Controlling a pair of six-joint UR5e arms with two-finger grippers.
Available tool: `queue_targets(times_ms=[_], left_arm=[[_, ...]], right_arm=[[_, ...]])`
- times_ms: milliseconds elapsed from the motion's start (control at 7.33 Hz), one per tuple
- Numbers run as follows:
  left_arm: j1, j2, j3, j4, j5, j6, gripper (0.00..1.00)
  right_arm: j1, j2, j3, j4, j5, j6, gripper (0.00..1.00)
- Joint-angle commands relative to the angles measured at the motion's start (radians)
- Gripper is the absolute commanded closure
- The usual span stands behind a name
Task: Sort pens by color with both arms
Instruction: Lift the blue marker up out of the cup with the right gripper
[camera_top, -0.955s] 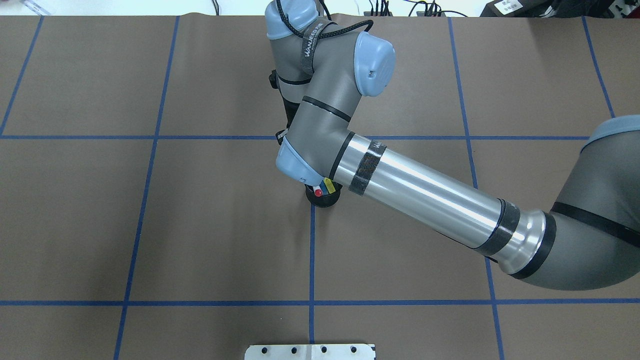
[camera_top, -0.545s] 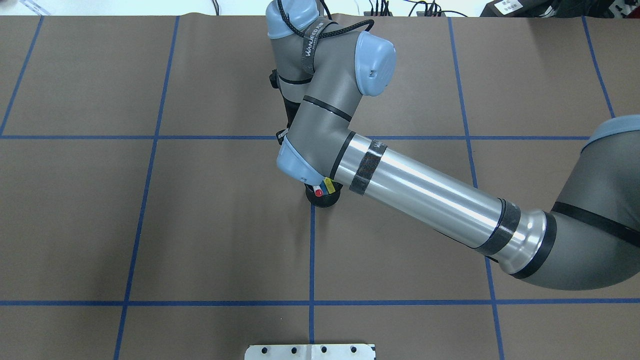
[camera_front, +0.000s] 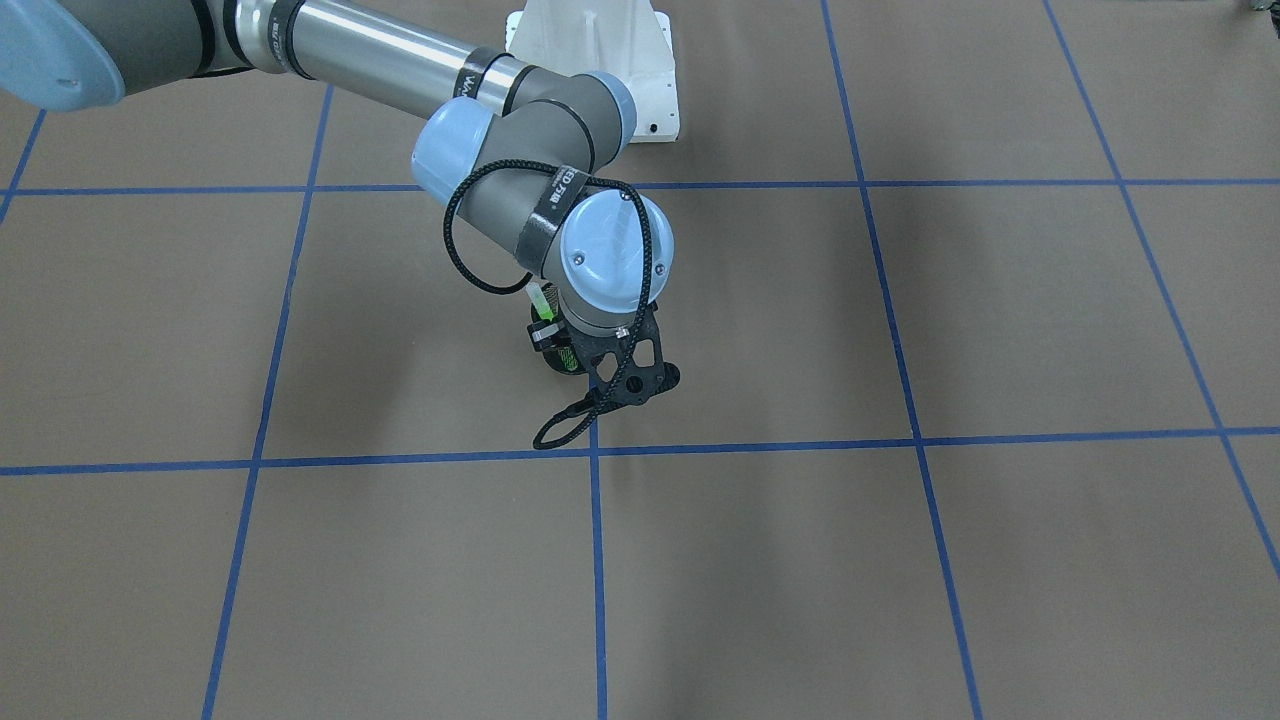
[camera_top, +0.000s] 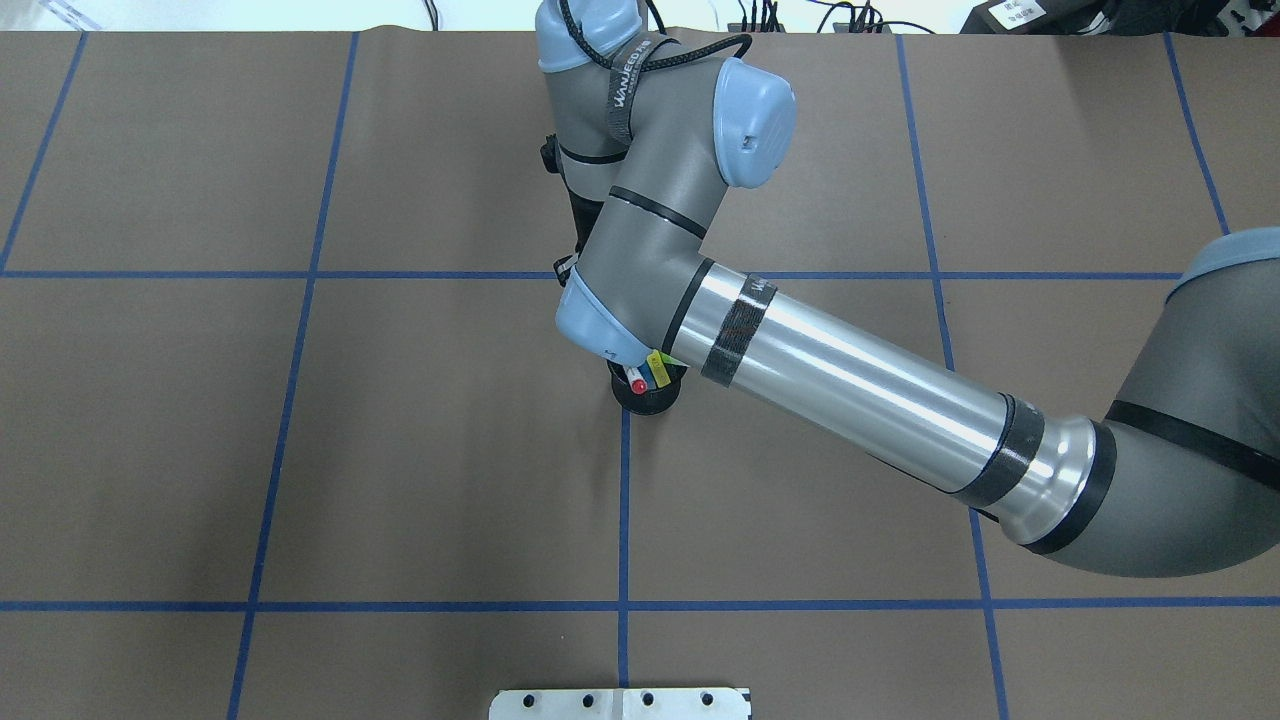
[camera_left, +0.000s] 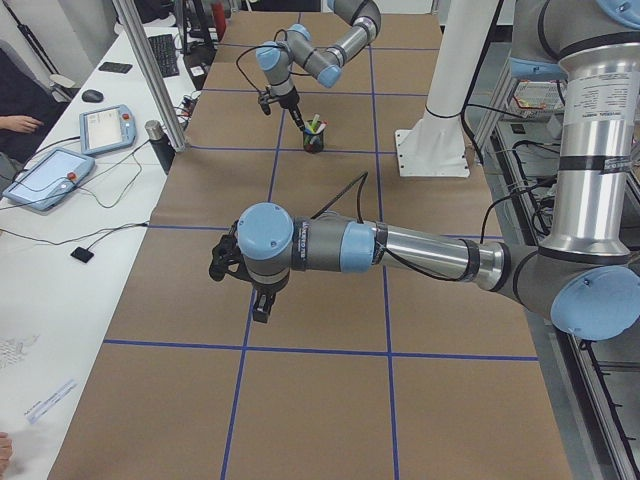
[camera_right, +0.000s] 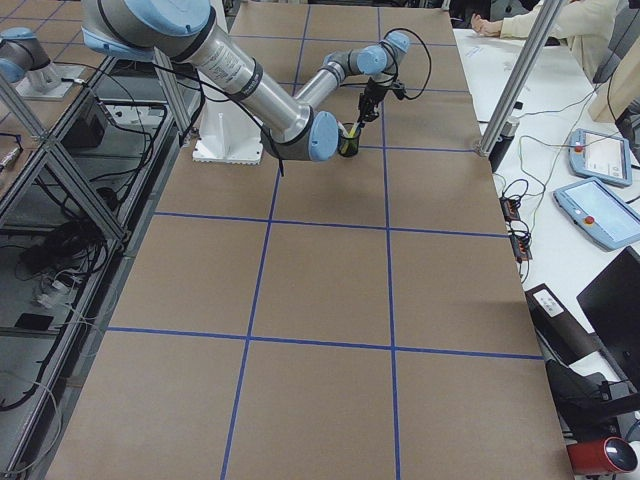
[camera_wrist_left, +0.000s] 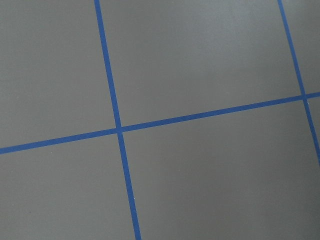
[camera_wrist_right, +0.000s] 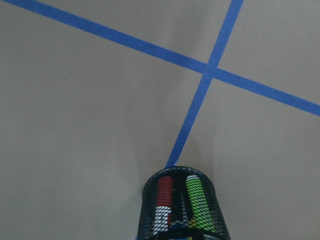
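A black mesh cup (camera_top: 645, 402) stands at the table's centre on a blue tape line. The red-capped pen (camera_top: 638, 385), the blue pen (camera_top: 656, 380) and the yellow pen (camera_top: 655, 362) stand in it. My right gripper (camera_front: 548, 335) hangs just over the cup, mostly hidden under the wrist, and looks shut on the lime green pen (camera_front: 541, 298), which leans out above the cup (camera_front: 562, 362). The right wrist view shows the red-capped pen (camera_wrist_right: 165, 192) and the green pen (camera_wrist_right: 197, 200) through the mesh. My left gripper (camera_left: 258, 303) hovers over bare table far from the cup; I cannot tell if it is open.
The white robot base (camera_top: 620, 703) sits at the near table edge. Blue tape lines (camera_wrist_left: 117, 130) divide the brown table cover. A side table with tablets (camera_left: 45, 175) and cables runs along the operators' side. A looped black cable (camera_front: 560, 430) hangs from the right wrist.
The right wrist has barely moved, and a sliver of lime green now shows beside the yellow pen at the cup. The other pens have not moved.
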Motion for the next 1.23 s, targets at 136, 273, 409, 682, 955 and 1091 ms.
queue_targets(times_ms=[136,273,409,682,955,1091], left_arm=[[0.0,0.0,-0.001,0.0,0.0,-0.001,0.0],[0.0,0.0,-0.001,0.0,0.0,-0.001,0.0],[0.0,0.0,-0.001,0.0,0.0,-0.003,0.0],[0.002,-0.012,-0.002,0.0,-0.005,-0.024,0.0],[0.032,-0.031,-0.025,-0.041,-0.013,-0.168,0.0],[0.085,-0.069,-0.031,-0.044,-0.034,-0.275,0.0]], right_arm=[[0.043,-0.001,0.044,-0.008,0.032,-0.002,0.81],[0.061,-0.001,0.066,-0.012,0.058,0.0,0.81],[0.081,-0.001,0.095,-0.014,0.061,0.0,0.8],[0.138,-0.001,0.17,-0.058,0.067,0.001,0.8],[0.204,-0.01,0.26,-0.133,0.094,0.006,0.8],[0.25,-0.039,0.299,-0.164,0.104,0.009,0.8]])
